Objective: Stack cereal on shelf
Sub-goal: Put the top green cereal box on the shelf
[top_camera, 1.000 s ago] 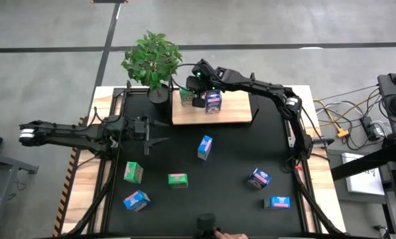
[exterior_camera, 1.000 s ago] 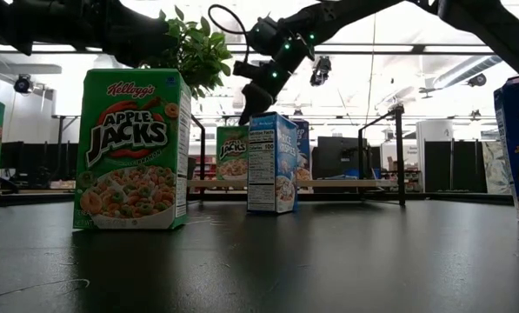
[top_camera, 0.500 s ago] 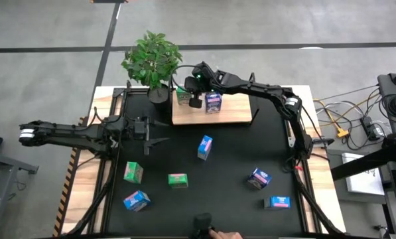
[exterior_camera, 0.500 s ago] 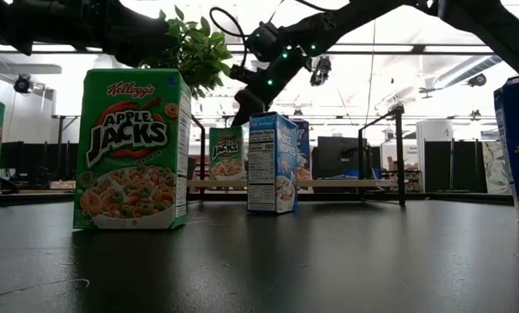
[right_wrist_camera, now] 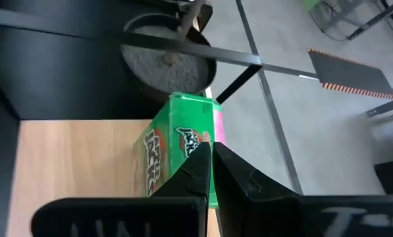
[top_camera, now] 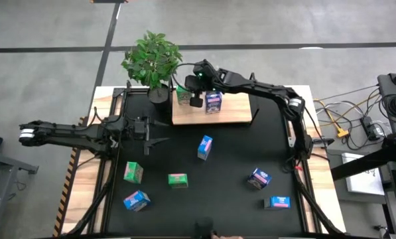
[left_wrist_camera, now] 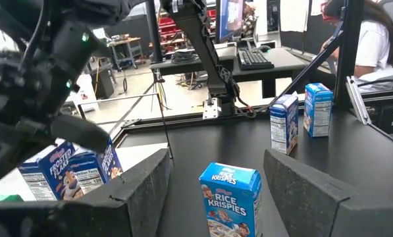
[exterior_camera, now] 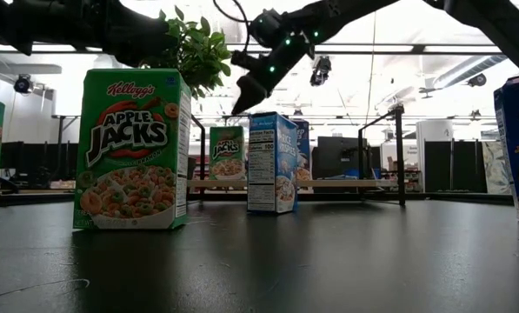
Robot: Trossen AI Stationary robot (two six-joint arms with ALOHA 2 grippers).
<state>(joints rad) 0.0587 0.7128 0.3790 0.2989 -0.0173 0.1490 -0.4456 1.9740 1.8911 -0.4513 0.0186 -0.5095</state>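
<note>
On the light-wood shelf (top_camera: pixel 231 113), an upright green cereal carton (right_wrist_camera: pixel 180 148) under the right gripper (right_wrist_camera: pixel 209 172), jaws together.

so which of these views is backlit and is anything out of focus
Low view: bright ceiling lights behind turn the right gripper and arms into silhouettes, and the black mat shows sheen. Left wrist view: the left gripper fingers up close look soft, while the Rice Krispies carton reads sharp. High view: evenly lit, with no strong shadows.
</note>
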